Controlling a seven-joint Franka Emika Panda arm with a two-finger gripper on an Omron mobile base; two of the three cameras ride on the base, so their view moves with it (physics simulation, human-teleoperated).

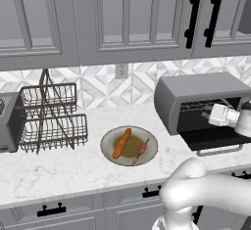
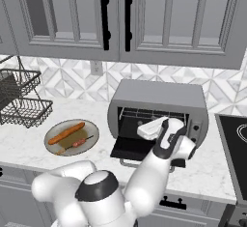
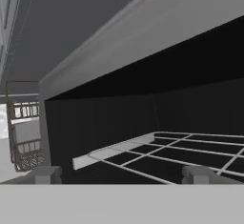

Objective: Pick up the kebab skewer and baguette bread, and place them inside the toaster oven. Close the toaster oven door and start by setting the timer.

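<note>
A white marbled counter (image 1: 59,168) runs along a backsplash (image 1: 98,84) of grey and white diamond tiles, with a wall outlet (image 1: 121,70) set in the tiles just above the counter. Grey panelled upper cabinets (image 1: 122,18) with black bar handles (image 1: 194,16) hang over the counter, and grey drawers (image 1: 54,214) with black pulls sit below its front edge. At the counter's right end lies a black cooktop (image 2: 234,139).
</note>
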